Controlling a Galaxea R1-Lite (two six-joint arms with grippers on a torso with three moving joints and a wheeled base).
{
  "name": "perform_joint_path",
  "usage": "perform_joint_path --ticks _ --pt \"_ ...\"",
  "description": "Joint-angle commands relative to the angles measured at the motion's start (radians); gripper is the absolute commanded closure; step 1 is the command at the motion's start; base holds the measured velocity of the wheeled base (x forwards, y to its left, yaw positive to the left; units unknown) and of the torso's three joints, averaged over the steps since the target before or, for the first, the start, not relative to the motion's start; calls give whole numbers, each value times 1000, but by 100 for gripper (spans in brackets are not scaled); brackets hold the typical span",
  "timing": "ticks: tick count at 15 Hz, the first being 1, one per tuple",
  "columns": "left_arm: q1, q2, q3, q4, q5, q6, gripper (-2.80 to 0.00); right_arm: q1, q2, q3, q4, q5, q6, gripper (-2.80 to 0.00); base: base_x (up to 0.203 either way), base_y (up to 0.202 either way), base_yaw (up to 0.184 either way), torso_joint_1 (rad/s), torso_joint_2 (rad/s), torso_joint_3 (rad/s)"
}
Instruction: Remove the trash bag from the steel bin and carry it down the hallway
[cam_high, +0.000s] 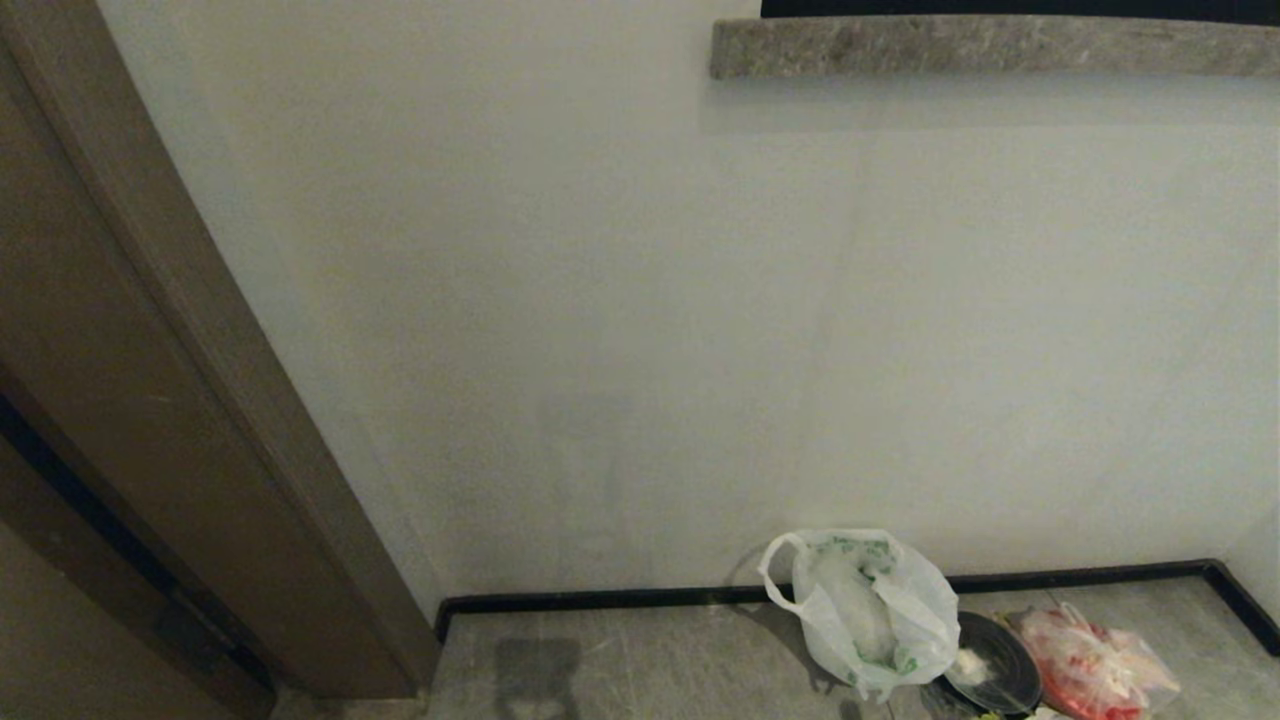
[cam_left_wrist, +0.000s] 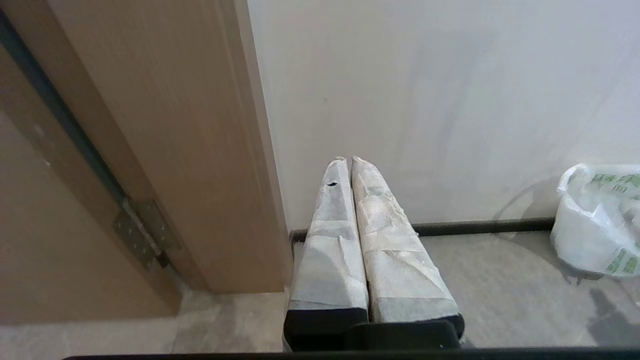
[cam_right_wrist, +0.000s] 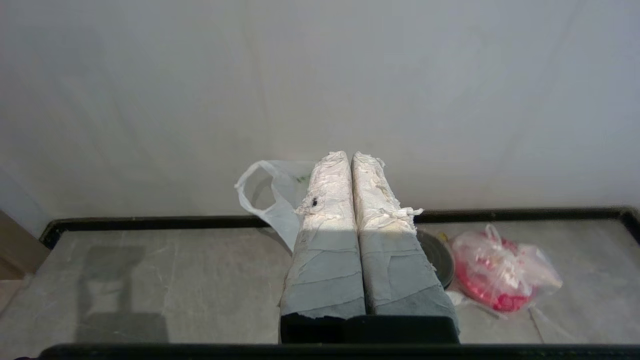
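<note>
The trash bag (cam_high: 870, 610), thin white plastic with green print and loop handles, stands on the grey hallway floor (cam_high: 650, 670) against the wall. In the left wrist view the trash bag (cam_left_wrist: 595, 225) is far off to one side of my left gripper (cam_left_wrist: 348, 159), which is shut and empty. In the right wrist view the trash bag (cam_right_wrist: 280, 210) shows just past my right gripper (cam_right_wrist: 350, 154), which is also shut on nothing and clear of the bag. The steel bin is out of view. Neither arm shows in the head view.
A dark round dish (cam_high: 995, 665) and a red-and-clear plastic bag (cam_high: 1095, 665) lie right of the trash bag. A brown door frame (cam_high: 200, 400) stands at the left, a black baseboard (cam_high: 600, 600) runs along the wall, and a stone ledge (cam_high: 990, 45) juts out high up.
</note>
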Motion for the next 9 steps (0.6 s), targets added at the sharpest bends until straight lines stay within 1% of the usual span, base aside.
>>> perform_joint_path --ticks 1,9 --pt "0 0 0 -2 0 0 0 0 1 2 0 0 0 0 0 0 0 -2 75 7" --pt "0 0 0 -2 0 0 0 0 1 0 0 0 0 0 0 0 0 0 6 0"
